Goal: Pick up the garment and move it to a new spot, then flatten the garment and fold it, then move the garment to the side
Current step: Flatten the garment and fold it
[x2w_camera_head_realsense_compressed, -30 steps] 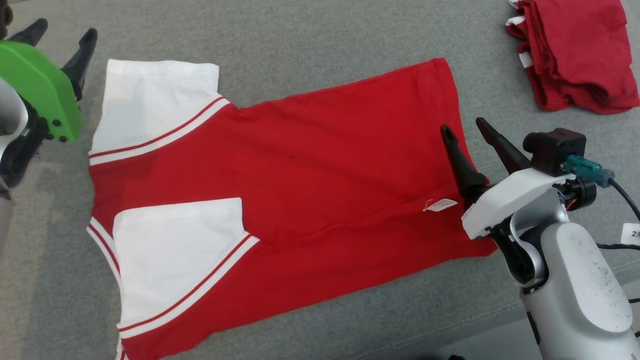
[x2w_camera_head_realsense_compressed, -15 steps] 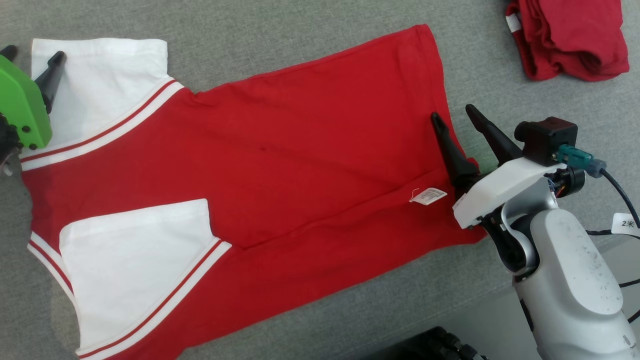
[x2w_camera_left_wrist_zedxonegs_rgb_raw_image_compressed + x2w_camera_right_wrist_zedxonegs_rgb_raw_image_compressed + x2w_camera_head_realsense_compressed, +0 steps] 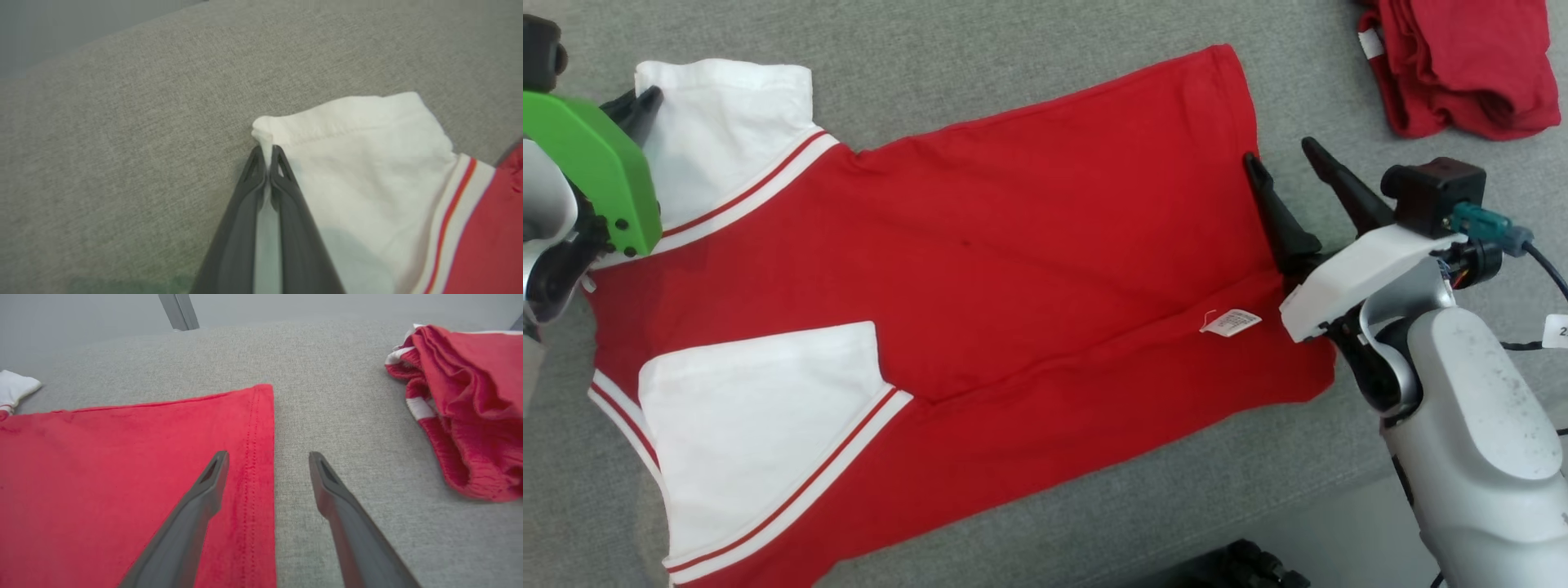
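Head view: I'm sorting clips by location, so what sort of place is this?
Probably a garment-folding workstation: a grey cloth-covered surface, a red-and-white shirt spread flat on it, and a pile of red garments set aside.

I lose the lower corner of the T-shirt (image 3: 1013,245) past the bottom edge, the folded red pile (image 3: 1462,73) runs off the top, and print on the label (image 3: 1232,322) is too small to read.

- Garment (image 3: 1013,245): red body; white sleeves edged with a white band carrying a thin red stripe.
- Label (image 3: 1232,322): white.
- Surface (image 3: 1013,65): grey, fine woven fleck.
- Folded pile (image 3: 1462,65): red, white trim.
- Left gripper (image 3: 641,102): dark fingers, green cover.
- Right gripper (image 3: 1279,153): dark fingers, white cover.
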`<state>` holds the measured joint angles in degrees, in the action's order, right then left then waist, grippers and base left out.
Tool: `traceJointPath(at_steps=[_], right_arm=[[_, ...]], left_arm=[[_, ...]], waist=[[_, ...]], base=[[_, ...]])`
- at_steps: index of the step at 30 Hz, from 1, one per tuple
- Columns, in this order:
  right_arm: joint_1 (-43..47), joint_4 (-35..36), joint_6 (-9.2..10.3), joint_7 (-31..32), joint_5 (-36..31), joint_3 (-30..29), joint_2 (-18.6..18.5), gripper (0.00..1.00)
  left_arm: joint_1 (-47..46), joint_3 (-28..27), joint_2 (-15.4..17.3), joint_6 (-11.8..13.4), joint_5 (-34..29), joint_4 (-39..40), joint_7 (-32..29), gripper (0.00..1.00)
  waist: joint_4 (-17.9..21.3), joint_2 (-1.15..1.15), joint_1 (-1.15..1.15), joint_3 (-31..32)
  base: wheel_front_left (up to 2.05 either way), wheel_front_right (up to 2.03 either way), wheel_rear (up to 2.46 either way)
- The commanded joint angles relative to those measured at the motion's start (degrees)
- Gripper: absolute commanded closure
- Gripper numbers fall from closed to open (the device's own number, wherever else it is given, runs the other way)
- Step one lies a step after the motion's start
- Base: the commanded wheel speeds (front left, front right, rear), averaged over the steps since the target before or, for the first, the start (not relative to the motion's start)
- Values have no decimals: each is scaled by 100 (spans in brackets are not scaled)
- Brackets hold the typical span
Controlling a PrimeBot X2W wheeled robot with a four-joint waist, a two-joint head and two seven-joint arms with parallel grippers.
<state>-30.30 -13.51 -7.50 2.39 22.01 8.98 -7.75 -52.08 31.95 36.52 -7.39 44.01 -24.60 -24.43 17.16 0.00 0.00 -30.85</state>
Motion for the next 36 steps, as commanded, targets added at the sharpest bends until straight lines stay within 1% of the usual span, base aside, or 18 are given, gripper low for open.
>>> traceJointPath(at_steps=[1, 6, 8, 12, 17, 20, 24, 25, 28, 29, 33, 36], right_arm=[[-142, -42, 3, 38, -116, -6, -101, 0], [-594, -265, 3, 239, -292, -28, -321, 0], [-822, -432, 3, 357, -451, -20, -458, 0], [-1271, -901, 3, 603, -536, -69, -558, 0], [-1687, -1644, 3, 881, -492, -164, -631, 0], [-1826, -2023, 4, 1025, -374, -157, -607, 0], [-1955, -2358, 3, 1144, -213, -49, -651, 1], [-1971, -2413, 4, 1170, -200, -9, -669, 53], [-2035, -2566, 4, 1134, -126, 77, -697, 92], [-2067, -2596, 3, 1130, -109, 99, -703, 100], [-2224, -2689, 4, 934, -85, 168, -694, 100], [-2352, -2763, 3, 660, -126, 221, -675, 100]], left_arm=[[56, -18, -41, -18, -48, 1, 173, 100], [-34, 32, -213, -18, -45, 134, 584, 100], [-45, 97, -276, -18, 1, 232, 679, 100], [-77, 226, -337, -18, 59, 516, 870, 100], [-112, 491, -410, -18, 10, 914, 1073, 100], [-129, 638, -420, -18, 18, 1094, 1154, 100], [-153, 786, -407, -19, 40, 1235, 1227, 100], [-158, 810, -403, -19, 57, 1252, 1246, 100], [-171, 888, -365, -19, 97, 1289, 1274, 100], [-174, 907, -352, -19, 99, 1291, 1288, 100], [-224, 879, -316, -19, 120, 1232, 1419, 100], [-243, 842, -304, -19, 115, 1129, 1552, 100]], waist=[[-128, 0, 0, 114], [-408, 0, 0, 232], [-538, 0, 0, 258], [-797, 0, 0, 249], [-1086, 0, 0, 202], [-1185, 0, 0, 192], [-1248, 0, 0, 207], [-1255, 0, 0, 211], [-1266, 0, 0, 227], [-1265, 0, 0, 232], [-1244, 0, 0, 264], [-1229, 0, 0, 321]], base=[[0, 0, 0], [0, 0, 0], [0, 0, 0], [0, 0, 0], [0, 0, 0], [0, 0, 0], [0, 0, 0], [0, 0, 0], [0, 0, 0], [0, 0, 0], [0, 0, 0], [0, 0, 0]])
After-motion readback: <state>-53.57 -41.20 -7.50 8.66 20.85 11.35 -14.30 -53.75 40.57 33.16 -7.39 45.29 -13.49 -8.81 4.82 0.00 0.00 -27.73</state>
